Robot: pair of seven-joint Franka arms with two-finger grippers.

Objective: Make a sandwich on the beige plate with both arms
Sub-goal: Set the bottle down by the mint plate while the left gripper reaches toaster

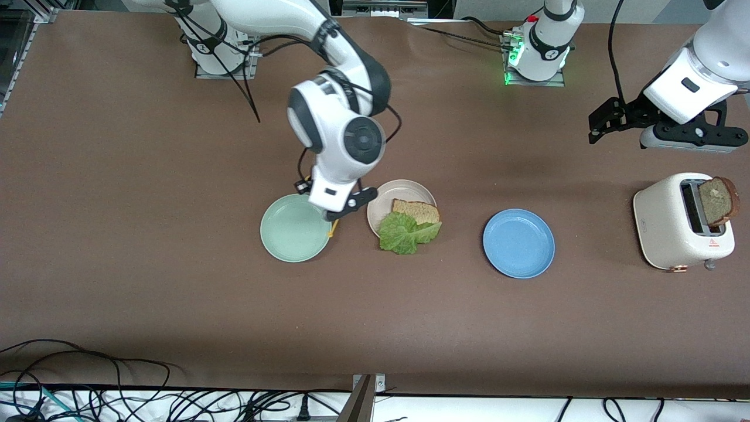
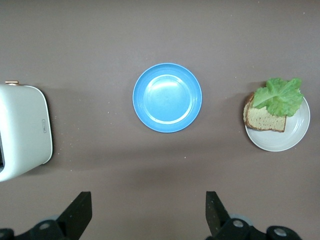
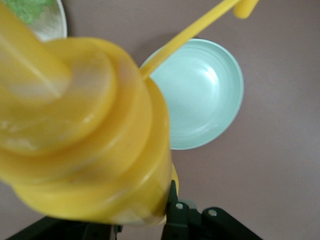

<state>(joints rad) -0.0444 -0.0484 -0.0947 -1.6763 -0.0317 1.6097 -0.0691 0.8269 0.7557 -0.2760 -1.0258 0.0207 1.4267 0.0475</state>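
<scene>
The beige plate [image 1: 389,196] holds one brown bread slice [image 1: 417,212] with a ruffled green lettuce leaf [image 1: 405,232] on it, hanging over the rim. A second bread slice [image 1: 719,200] stands in the toaster [image 1: 668,225]. My right gripper [image 1: 340,211] is shut on a yellow squeeze bottle [image 3: 85,135], over the gap between the mint green plate [image 1: 290,231] and the beige plate. My left gripper [image 1: 593,130] is open and empty, high above the table near the toaster. The left wrist view shows the beige plate [image 2: 290,137], bread [image 2: 262,119] and lettuce [image 2: 280,95].
An empty blue plate [image 1: 518,242] lies between the beige plate and the toaster; it also shows in the left wrist view [image 2: 167,97]. The mint green plate [image 3: 200,95] is empty. Cables run along the table edge nearest the front camera.
</scene>
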